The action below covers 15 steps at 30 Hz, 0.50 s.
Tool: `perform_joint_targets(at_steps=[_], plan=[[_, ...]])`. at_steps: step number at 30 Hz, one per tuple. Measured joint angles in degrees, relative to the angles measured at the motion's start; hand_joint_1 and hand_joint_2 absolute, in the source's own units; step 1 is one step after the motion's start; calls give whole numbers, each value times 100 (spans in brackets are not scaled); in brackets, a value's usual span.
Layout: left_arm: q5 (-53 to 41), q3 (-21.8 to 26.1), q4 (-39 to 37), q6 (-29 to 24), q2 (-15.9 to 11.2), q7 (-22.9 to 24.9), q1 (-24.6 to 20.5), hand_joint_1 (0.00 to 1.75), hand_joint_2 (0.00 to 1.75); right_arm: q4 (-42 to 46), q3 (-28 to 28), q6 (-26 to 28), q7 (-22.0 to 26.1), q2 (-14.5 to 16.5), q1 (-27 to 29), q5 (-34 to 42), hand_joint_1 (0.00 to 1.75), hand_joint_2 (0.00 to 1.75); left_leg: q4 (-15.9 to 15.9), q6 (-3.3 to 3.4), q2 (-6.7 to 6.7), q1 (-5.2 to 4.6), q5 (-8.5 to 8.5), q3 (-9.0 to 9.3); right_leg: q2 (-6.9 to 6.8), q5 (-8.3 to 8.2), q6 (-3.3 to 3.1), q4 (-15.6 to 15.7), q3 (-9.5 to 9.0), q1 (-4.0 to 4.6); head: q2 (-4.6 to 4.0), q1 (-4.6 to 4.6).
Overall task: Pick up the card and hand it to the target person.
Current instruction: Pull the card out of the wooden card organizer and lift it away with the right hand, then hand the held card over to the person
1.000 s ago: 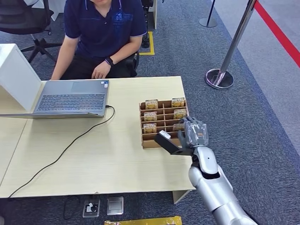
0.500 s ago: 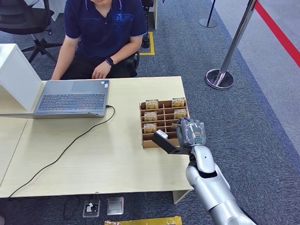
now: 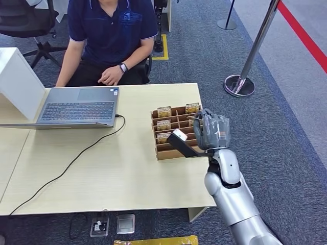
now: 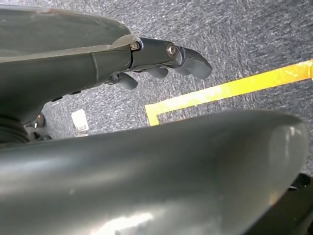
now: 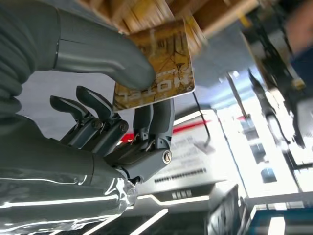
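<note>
The right hand (image 3: 211, 133) hovers over the near right corner of the cardboard organiser (image 3: 165, 151), at about three o'clock on the table (image 3: 96, 168). It pinches a yellow hotel card (image 5: 155, 66) between the thumb (image 5: 110, 54) and the dark fingers (image 5: 153, 122); the other fingers stand spread. In the right wrist view the card sits just clear of the wooden dividers, so the step in hand is, by my reading, the lift-out before the carry.

To do it well, the pinch should stay firm on the card's near edge and the hand should rise straight until the card clears the dividers, then swing toward eleven o'clock, where the person (image 3: 112, 35) sits behind the laptop (image 3: 79, 107). Presenting the free end first would leave room for a taking hand.

The card's long axis appears to run roughly crosswise to the thumb, its free end pointing away from the palm toward the organiser, though motion blur makes the exact tilt uncertain.

The left hand (image 4: 162, 58) hangs over carpet, fingers apart, holding nothing.
</note>
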State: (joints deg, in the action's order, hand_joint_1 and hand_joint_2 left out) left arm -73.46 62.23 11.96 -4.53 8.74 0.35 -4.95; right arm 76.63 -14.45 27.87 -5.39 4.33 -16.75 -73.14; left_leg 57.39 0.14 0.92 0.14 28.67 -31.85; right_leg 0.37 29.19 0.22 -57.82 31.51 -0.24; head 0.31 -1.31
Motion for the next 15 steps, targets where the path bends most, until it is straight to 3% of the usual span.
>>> perform_joint_targets(at_steps=[7,11,15], plan=[[22,34,0,-53,1,-74,-9,0,0,593,-92,-170,371,26,-468,551,175,175,-1,-3,-1,0,-3,-1,1,-4,-5,-3,-2,0,1,-6],[-56,32,0,-57,3,-73,-50,0,0,-46,-243,-92,512,262,-1171,871,175,175,-1,-5,-7,0,-13,2,5,-10,-10,-7,-1,1,1,-3],[-160,25,0,-58,9,-33,-101,0,0,-1222,-294,475,890,623,-1925,1405,175,175,-1,-6,-9,0,-18,2,7,-12,-11,-14,3,1,1,3]])
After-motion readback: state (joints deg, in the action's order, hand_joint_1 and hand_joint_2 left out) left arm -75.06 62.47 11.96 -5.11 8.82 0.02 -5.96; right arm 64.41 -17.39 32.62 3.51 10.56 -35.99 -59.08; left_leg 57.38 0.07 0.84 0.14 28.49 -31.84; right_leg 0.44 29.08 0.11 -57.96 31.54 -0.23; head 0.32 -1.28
